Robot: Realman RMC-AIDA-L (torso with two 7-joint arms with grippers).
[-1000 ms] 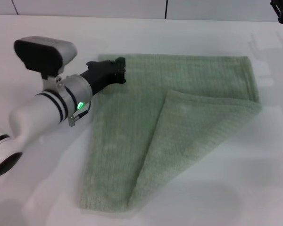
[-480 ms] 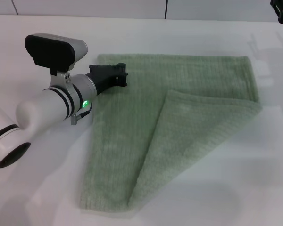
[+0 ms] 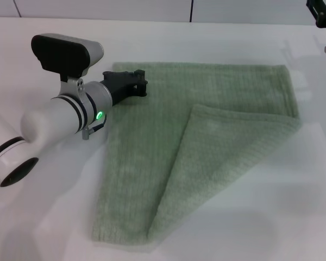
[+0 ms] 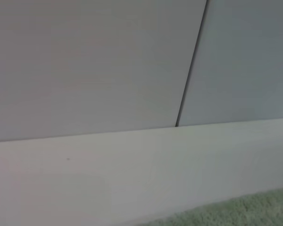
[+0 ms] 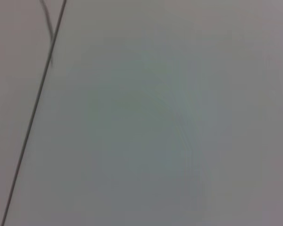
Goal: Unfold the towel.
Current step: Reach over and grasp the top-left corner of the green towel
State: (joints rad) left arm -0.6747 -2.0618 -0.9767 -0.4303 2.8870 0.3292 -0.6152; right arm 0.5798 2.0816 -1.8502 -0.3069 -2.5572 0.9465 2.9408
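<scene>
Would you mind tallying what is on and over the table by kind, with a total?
Towels: 1, the pale green towel, with one corner folded over.
Grippers: 2, the left gripper at the towel's far left corner, the right gripper at the far right edge of the head view.
Total: 3

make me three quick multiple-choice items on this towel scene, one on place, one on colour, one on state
1. Where is the left gripper?
A. over the towel's far left corner
B. over the towel's near right edge
C. off the table

2. What colour is the towel?
A. dark blue
B. pale green
C. red

3. How does the towel lie?
A. rolled into a tube
B. spread fully flat
C. partly folded, one corner flap turned over on top

Answers: 1 A, the head view shows the black gripper at the towel's far left corner, on the white table. 2 B, the cloth is pale sage green. 3 C, a triangular flap lies over the towel's right part. The right gripper is far off at the table's far right.
</scene>
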